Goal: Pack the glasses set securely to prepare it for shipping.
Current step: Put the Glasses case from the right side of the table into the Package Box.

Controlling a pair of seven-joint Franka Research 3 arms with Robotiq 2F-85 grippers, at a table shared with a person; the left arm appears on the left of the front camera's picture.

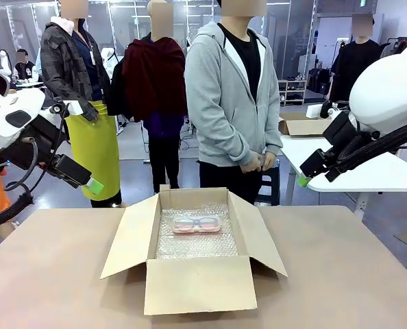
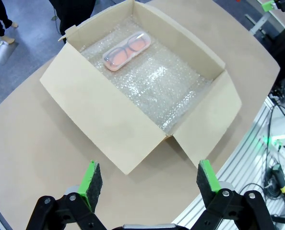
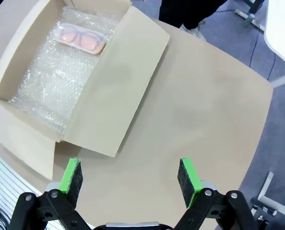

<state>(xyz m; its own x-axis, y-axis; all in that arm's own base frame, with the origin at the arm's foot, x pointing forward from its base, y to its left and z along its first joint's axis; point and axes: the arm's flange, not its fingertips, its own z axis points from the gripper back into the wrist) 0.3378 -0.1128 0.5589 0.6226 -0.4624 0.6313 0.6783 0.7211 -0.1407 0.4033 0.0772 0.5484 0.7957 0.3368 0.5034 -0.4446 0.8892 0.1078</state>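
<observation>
On the table (image 1: 340,274), at its middle, you have the box (image 1: 196,284) standing open, its flaps folded outward. The near flap faces your side and the two side flaps slope away to left and right. Wrap (image 1: 193,243) covers the whole floor of the box, reaching from wall to wall. The pink case (image 1: 196,224) lies flat on the wrap at the far end of the box, close to the far wall, with its long side running across the box. Through its translucent shell you can see the dark-rimmed glasses (image 2: 125,48) inside. The case looks closed, and the near stretch of the wrap lies uncovered.

Your left gripper (image 2: 148,172) hangs high above the table's left side, well apart from the box, and looks down on it at a slant. Its green pads (image 2: 90,179) are spread wide and grip nothing. Your right gripper (image 3: 129,167) hangs high off to the right, likewise well apart from the box, and its wrist view shows one side flap ahead of it. Its pads (image 3: 188,175) are spread wide too, with only the tabletop seen between them.

Across the table, a person (image 1: 231,89) in a grey hoodie stands just behind the box, hands (image 1: 258,162) clasped together in front and held well above it.
</observation>
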